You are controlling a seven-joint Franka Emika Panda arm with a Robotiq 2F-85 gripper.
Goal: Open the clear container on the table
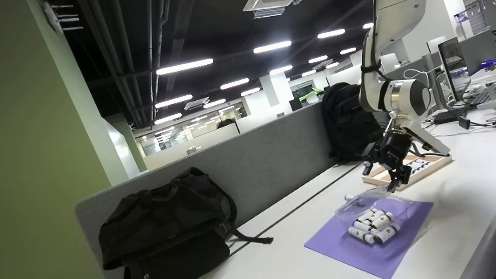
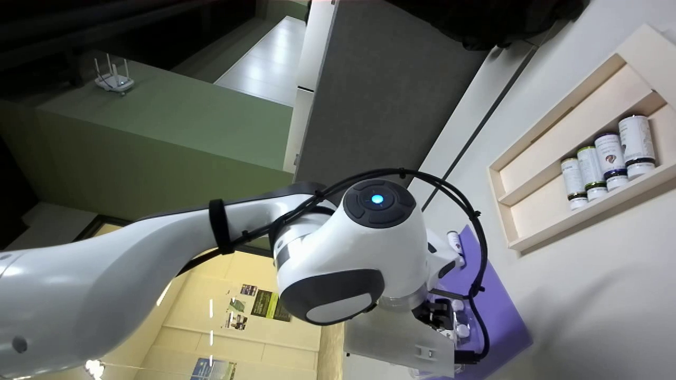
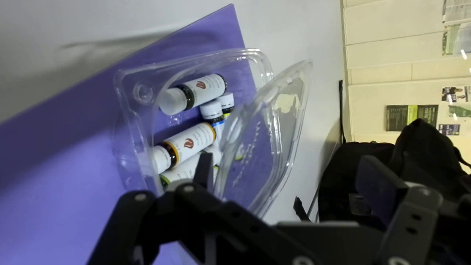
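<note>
The clear container (image 3: 252, 158) lies just below the pincer (image 3: 292, 179), contact unclear.

Arm (image 2: 338, 258), blue light (image 2: 377, 199) lit, hiding part of a mat (image 2: 501, 311) from me; nearby on the table (image 2: 623, 253), a tray (image 2: 565, 132) with four bottles (image 2: 610, 157) side by side.

clear container (image 3: 142, 93): glossy plastic | tray (image 2: 578, 124): smooth wood | partition (image 1: 279, 159): matt cloth

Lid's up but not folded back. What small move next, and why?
I'd probably ease the gripper away from the bottles to push the lid farther back: it stands tilted, only partly open, and in the wrist view it shows between the spread fingers, one finger on the bottles' side. Contact is unclear.
</note>
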